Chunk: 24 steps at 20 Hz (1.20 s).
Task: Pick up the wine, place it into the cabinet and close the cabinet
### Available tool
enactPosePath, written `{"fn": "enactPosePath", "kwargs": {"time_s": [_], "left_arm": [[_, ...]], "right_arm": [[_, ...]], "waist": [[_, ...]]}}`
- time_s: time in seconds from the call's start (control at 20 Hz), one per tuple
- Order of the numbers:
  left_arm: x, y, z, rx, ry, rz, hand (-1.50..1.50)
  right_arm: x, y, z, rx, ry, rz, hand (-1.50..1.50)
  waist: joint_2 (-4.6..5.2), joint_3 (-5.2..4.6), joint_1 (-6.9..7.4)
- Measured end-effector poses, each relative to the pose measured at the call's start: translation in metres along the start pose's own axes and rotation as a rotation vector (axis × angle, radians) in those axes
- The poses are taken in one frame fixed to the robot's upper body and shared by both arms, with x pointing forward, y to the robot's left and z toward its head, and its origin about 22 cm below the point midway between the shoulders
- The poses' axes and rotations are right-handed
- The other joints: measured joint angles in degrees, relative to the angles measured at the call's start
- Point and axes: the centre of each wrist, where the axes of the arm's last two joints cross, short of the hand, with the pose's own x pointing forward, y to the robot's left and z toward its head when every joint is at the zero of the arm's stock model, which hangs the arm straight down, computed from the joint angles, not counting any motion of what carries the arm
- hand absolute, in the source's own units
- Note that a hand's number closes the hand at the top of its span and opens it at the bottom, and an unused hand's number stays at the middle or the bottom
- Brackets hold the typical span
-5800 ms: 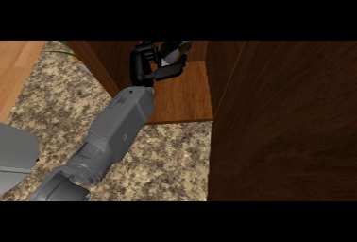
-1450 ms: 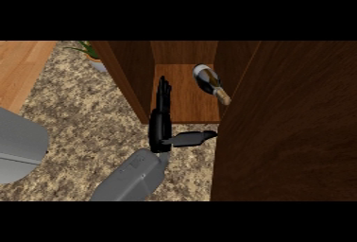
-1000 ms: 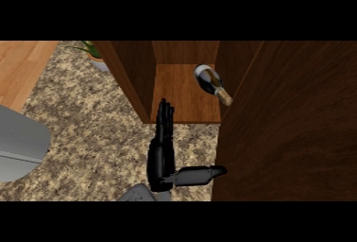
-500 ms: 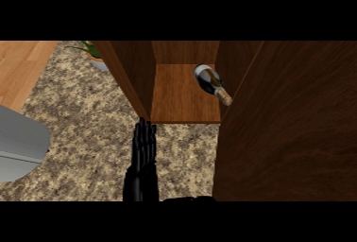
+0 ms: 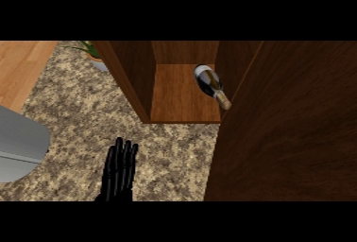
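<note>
The cabinet's door (image 5: pixel 293 132) stands open, a dark wooden panel filling the right side. The speckled stone tabletop (image 5: pixel 77 113) runs beneath the cabinet (image 5: pixel 132 75). A grey object (image 5: pixel 17 146) shows at the left edge.

The left hand (image 5: pixel 118 175) lies low over the tabletop at the view's lower edge. Its fingers (image 5: pixel 120 151) are straight and close together, pointing toward the cabinet and holding nothing.

The wine (image 5: pixel 209 84) lies on its side on the cabinet's shelf (image 5: pixel 178 99), by the right wall. Its long axis is slanted, base toward the back, pale neck pointing to the front right. No label can be read.

A plant (image 5: pixel 89 49) peeks out behind the cabinet.
</note>
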Motion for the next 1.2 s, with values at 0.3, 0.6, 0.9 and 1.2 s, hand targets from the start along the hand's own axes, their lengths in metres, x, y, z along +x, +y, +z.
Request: {"fn": "enactPosePath", "kwargs": {"time_s": [0.3, 0.6, 0.9, 1.2], "left_arm": [[0.020, 0.032, 0.011, -0.036, 0.001, 0.001, -1.50], [0.036, 0.059, 0.008, -0.025, -0.015, -0.014, -1.50], [0.047, 0.086, 0.001, 0.009, -0.041, -0.020, -1.50], [0.065, 0.113, 0.000, 0.034, -0.050, -0.021, -1.50]], "right_arm": [[-0.002, 0.006, -0.001, 0.074, 0.015, 0.000, 1.50], [-0.015, 0.019, 0.005, 0.139, 0.089, -0.085, 1.50], [-0.016, 0.043, 0.005, 0.261, 0.147, -0.171, 1.50], [-0.012, 0.071, 0.004, 0.438, 0.117, -0.202, 1.50]], "waist": [[0.03, -0.04, 0.13], [-0.01, -0.03, 0.04], [-0.10, -0.08, 0.11], [-0.20, -0.10, 0.31]]}}
